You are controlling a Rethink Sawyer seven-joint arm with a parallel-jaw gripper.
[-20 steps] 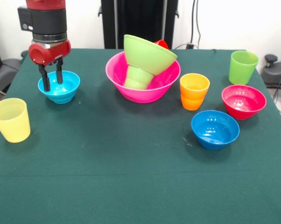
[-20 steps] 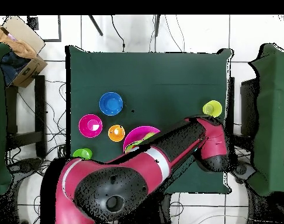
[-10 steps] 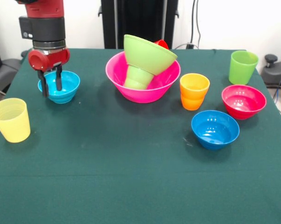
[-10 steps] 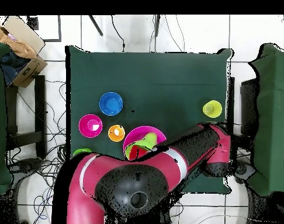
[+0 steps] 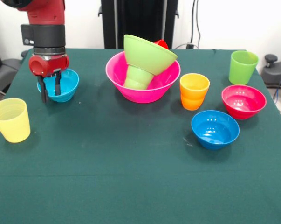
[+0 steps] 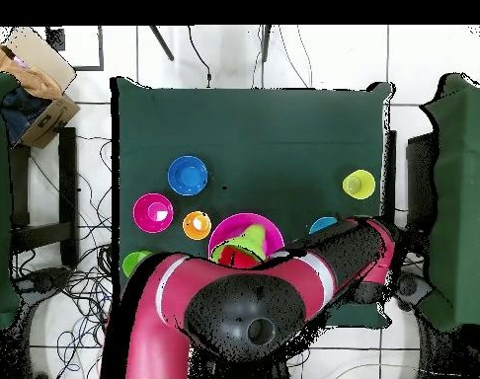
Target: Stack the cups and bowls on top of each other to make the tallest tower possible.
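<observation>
My gripper [image 5: 51, 90] stands at the table's left, its fingers closed over the near rim of the light blue bowl [image 5: 65, 84], which tilts slightly off the cloth. The arm hides the gripper in the overhead view, where only part of that bowl [image 6: 323, 225] shows. The tower sits mid-table: a large pink bowl [image 5: 142, 93] holding an upturned small green cup [image 5: 139, 77], a tilted lime green bowl [image 5: 147, 55] and a red cup [image 5: 161, 44] peeking out behind. A pale yellow cup [image 5: 10, 119] stands near left.
On the right are an orange cup [image 5: 194, 91], a taller lime green cup [image 5: 243, 66], a magenta bowl [image 5: 243, 101] and a darker blue bowl [image 5: 215, 129]. The green cloth covers the table [image 5: 131, 186]. Chairs and a cardboard box [image 6: 32, 74] flank it.
The gripper has come down and a little left onto the light blue bowl's rim, and the bowl has shifted and tipped with it. The arm has shifted slightly in the overhead view.
</observation>
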